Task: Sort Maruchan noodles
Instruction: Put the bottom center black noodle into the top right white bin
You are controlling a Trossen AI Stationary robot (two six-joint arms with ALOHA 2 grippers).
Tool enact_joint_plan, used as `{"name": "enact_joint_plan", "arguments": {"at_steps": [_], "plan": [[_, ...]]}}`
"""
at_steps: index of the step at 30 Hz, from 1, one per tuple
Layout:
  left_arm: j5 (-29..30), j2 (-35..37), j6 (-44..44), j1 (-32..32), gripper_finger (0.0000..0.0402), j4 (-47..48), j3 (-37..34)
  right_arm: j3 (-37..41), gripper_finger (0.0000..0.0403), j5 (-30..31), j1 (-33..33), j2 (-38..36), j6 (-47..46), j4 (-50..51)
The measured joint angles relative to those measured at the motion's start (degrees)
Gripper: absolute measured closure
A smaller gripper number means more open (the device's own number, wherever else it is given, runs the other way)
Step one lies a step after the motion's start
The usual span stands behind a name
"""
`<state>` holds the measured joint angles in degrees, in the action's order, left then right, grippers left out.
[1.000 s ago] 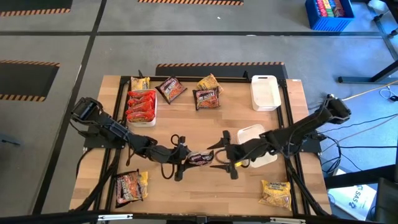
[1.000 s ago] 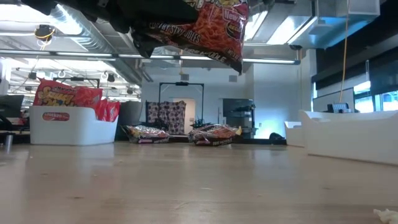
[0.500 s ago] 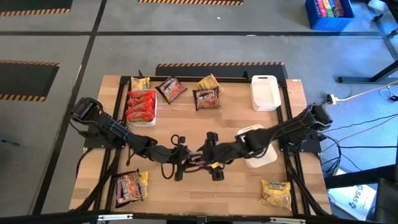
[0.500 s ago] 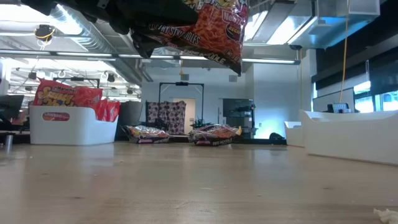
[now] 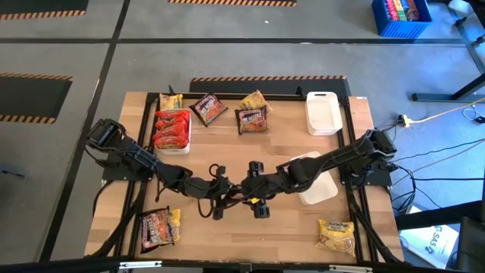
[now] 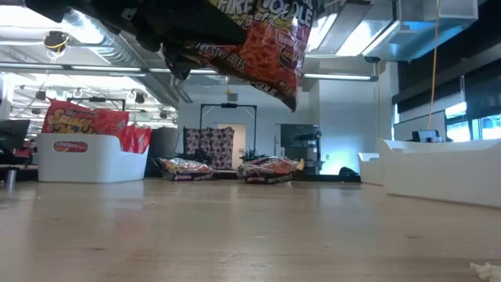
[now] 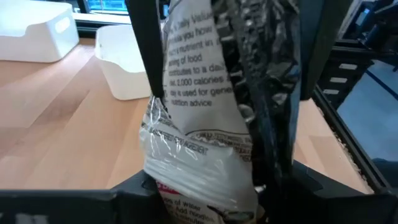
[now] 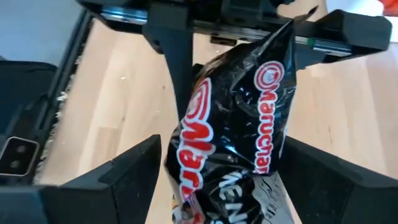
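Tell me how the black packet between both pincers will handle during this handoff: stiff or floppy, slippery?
The black packet looks floppy: its film creases and bends between the left pincer and right pincer. The glossy wrapper is probably slippery. It hangs clear of the table, so likely light.

Left arm: reaches in from the table's left edge, stretched low toward the middle of the front half.
Left gripper (image 5: 220, 196): held above the table's middle front, fingers clamped on one end of a black packet (image 8: 233, 134).
Right arm: comes from the table's right edge, extended far across toward the centre.
Right gripper (image 5: 252, 196): just beside the left gripper, facing it, fingers on either side of the packet's other end; a firm pinch cannot be made out.
Height: both grippers off the tabletop.
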<state>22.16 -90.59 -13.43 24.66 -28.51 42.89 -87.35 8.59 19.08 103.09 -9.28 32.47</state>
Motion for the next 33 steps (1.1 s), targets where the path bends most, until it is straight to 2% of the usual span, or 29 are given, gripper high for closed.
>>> {"name": "enact_joint_plan", "arguments": {"at_steps": [7,16,28,31,33], "plan": [[0.0,0.2,0.3,0.1,0.023,-0.6,0.2,-1.7,0.01,4.4,0.0,-0.1,-0.4,2.1],[-0.3,0.3,0.5,0.1,0.023,-0.2,0.2,-6.9,0.01,3.9,0.0,-0.4,0.5,5.7],[-0.3,0.2,0.6,0.1,0.023,-0.3,0.2,-6.3,0.0101,-3.7,-0.1,5.6,-1.0,6.8],[-0.4,0.1,0.6,0.1,0.023,-0.1,0.1,-6.3,0.012,-3.6,-0.1,5.8,-1.0,7.2],[-0.3,0.1,0.6,0.2,0.023,-0.2,0.1,-6.6,0.0148,-3.6,-0.1,5.8,-0.9,7.3]]}}
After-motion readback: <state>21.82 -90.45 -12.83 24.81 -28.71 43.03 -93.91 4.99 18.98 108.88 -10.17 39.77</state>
